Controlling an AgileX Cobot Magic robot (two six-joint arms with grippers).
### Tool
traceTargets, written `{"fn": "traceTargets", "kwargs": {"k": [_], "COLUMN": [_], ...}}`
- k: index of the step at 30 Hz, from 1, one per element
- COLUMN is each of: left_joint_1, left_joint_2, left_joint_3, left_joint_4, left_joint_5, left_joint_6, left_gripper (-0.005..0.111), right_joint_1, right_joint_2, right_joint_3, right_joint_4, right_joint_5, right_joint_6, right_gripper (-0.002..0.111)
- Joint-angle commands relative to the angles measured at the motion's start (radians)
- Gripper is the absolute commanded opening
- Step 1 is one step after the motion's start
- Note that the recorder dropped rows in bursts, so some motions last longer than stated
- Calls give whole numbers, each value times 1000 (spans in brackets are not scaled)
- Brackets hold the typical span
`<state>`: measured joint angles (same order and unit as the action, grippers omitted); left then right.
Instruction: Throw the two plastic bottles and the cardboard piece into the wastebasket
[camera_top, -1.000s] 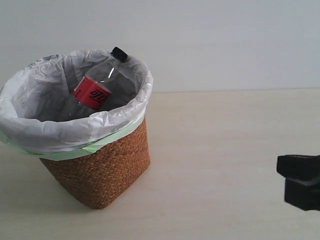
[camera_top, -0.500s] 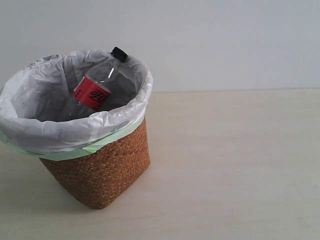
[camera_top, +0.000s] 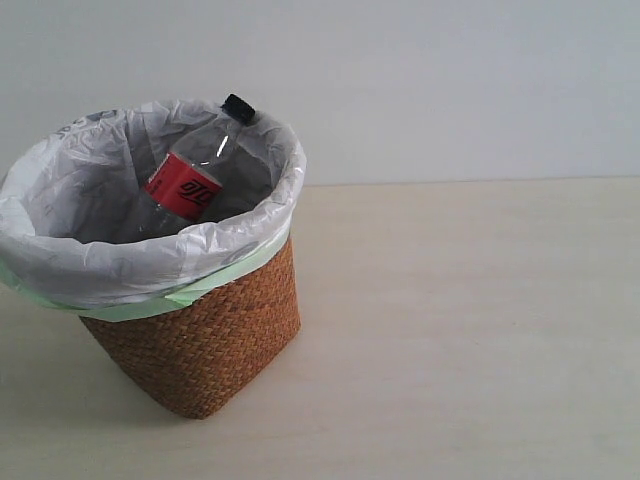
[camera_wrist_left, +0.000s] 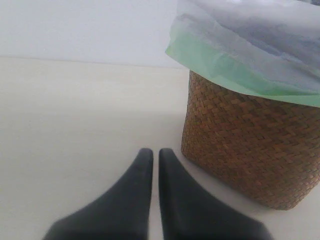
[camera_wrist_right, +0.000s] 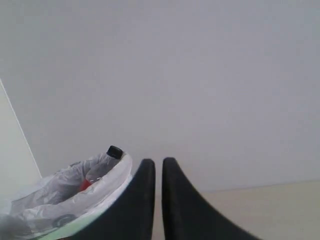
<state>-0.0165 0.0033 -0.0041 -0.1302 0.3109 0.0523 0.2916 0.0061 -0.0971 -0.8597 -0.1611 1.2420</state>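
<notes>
table: we saw a pale cream table (camera_top: 450, 300), smooth and matt, running across the whole width of the exterior view.
surface: we found it plain, with no grain or pattern that we could make out.
on the table: we counted one thing standing directly on it, the wastebasket (camera_top: 200, 340).
wastebasket: it was brown woven wicker, narrower at the foot than at the rim, and it stood upright with its base flat on the table.
place: we saw it at the left of the exterior view, and the table stretched on to its right.
shadow: we noticed a soft, faint shadow on the table around the foot of the wastebasket.
</notes>
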Motion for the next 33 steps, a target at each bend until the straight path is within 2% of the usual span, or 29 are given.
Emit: {"fn": "traceTargets", "kwargs": {"k": [1,9,12,17,25,30,33], "left_joint_1": [1,1,1,1,1,1,1], "left_joint_2": [-3,-3,-3,-3,-3,-3,-3], "left_joint_3": [4,4,4,4,4,4,4], "left_joint_4": [3,3,3,3,3,3,3], "left_joint_5": [-1,-1,-1,-1,-1,-1,-1], "left_joint_6": [-8,-8,-8,-8,-8,-8,-8], "left_gripper": [4,4,4,4,4,4,4], "right_joint_1": [-3,-3,-3,-3,-3,-3,-3], "right_joint_2": [-6,-6,-6,-6,-6,-6,-6], "right_joint_3": [12,97,97,97,97,97,97], "right_joint_4": [26,654,748,807,807,772,756], "right_joint_5": [-61,-59,20,112,392,508,512], "right_joint_6": [-5,-554,-668,-843,-940,-967,-972], "right_gripper": [1,1,1,1,1,1,1]}}
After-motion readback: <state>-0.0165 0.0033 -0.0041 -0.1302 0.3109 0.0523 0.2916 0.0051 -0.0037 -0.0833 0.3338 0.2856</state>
